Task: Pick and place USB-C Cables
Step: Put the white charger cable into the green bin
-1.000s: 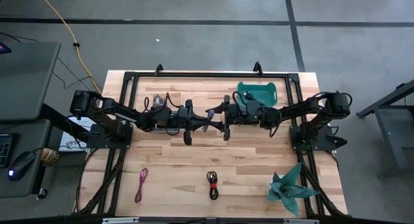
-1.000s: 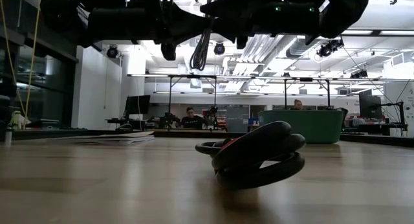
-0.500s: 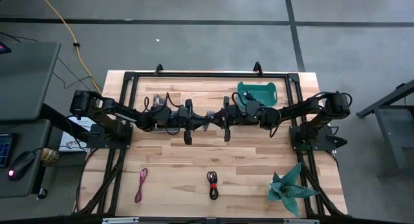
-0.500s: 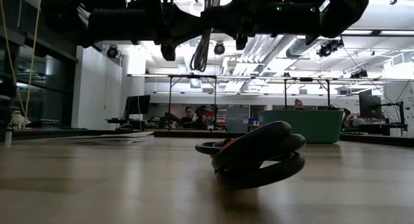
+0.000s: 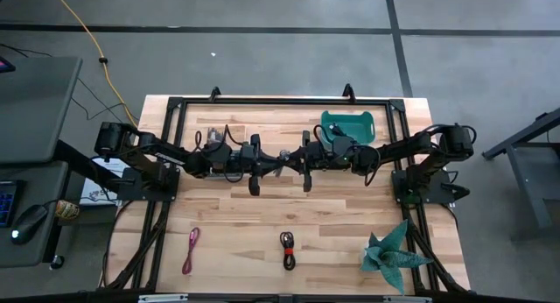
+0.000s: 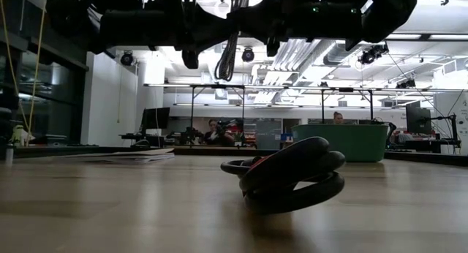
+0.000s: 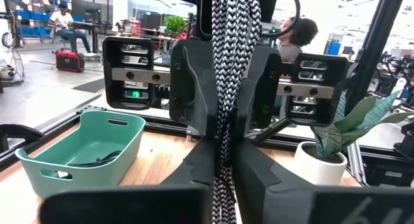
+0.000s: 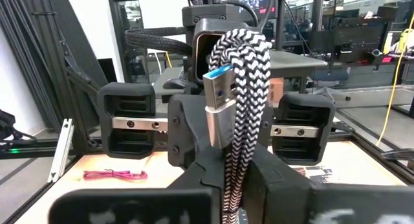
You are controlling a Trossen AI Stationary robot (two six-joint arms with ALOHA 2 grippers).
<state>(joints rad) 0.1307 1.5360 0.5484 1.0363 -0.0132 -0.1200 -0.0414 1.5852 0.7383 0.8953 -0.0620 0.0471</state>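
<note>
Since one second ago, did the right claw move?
No. In the high view the right claw has stayed in place and only closed its fingers.

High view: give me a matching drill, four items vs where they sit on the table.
Items:
1 pink cable
2 red-black cable
3 green bin
4 plant

Places:
A far edge, right of centre
B near edge, left
C near right corner
D near edge, centre

Pairs: 1-B, 2-D, 3-A, 4-C
</note>
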